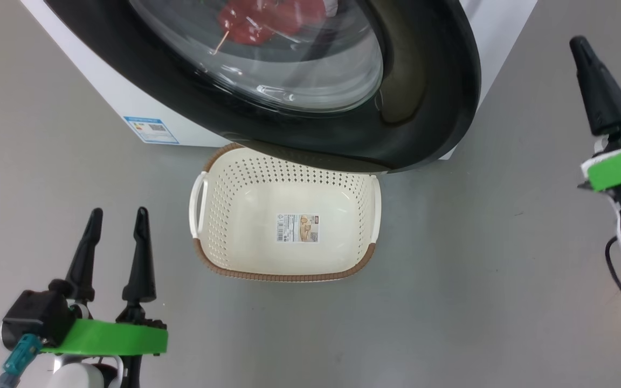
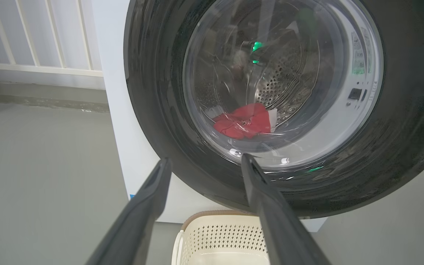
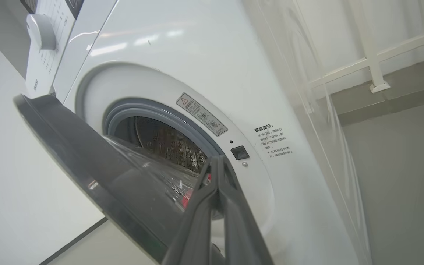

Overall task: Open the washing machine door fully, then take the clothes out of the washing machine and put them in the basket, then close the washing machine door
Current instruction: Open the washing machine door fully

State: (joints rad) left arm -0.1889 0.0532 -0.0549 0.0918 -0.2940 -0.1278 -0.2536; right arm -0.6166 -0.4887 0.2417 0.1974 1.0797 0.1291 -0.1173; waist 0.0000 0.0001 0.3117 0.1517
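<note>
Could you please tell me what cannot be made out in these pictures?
Clothes: left wrist view, the washing machine door's curved glass distorts them; number and print unclear.
Basket: head view, the door overhangs its far rim.
Basket's label: head view, too small to read.
Drum: right wrist view, the door and the right gripper cover its lower part.

The door [image 1: 429,81] is black, the clothes [image 2: 243,123] red, the perforated basket [image 1: 219,226] cream.
</note>
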